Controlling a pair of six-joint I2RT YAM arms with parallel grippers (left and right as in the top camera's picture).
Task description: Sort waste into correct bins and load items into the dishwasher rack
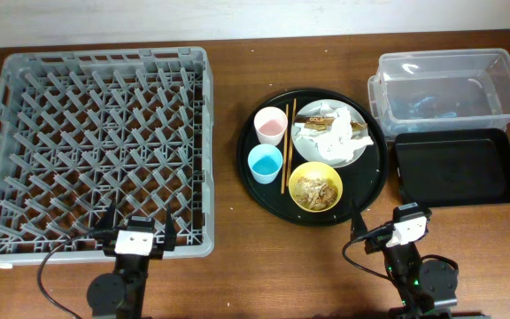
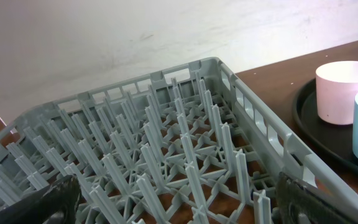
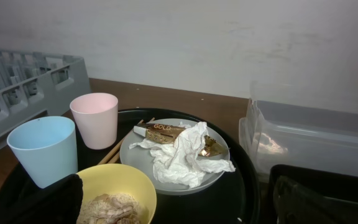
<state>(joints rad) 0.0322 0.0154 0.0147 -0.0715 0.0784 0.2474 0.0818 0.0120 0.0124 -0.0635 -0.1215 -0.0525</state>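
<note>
On the round black tray [image 1: 370, 182], between the dishwasher rack [image 1: 104, 55] and the two bins, everything to be sorted sits together; the rack holds nothing, and neither arm has hold of anything. Crumpled napkins [image 3: 182, 158] and brown wrappers [image 3: 160, 130] are heaped on the white plate [image 3: 135, 163]; beige food scraps [image 3: 107, 208] fill the yellow bowl [image 3: 138, 186]; the pink cup [image 1: 271, 125] and light-blue cup [image 1: 265, 163] stand upright just left of the chopsticks [image 1: 287, 146], which lie side by side along the plate's edge.

The clear tub [image 1: 503, 75] and the black rectangular tray [image 1: 454, 168] wait on the tabletop [image 1: 224, 106] to the right, touching or nearly so.

The left fingers [image 2: 42, 202] are spread wide over the rack's near edge with nothing between them; the right fingers [image 3: 316, 199] are equally wide apart at the tray's near rim, also empty.

Napkins look soft and very light; a pinch on a raised fold should lift them, though a wrapper may ride along. Wrappers are probably thin and slick; best nipped by an edge. Scraps would likely crumble; tipping the bowl seems safer than pinching. Cups appear stiff, smooth and light; one finger inside the rim, one outside. Chopsticks may roll; grip them mid-length. The plate is rigid and low; its rim is the only hold.
</note>
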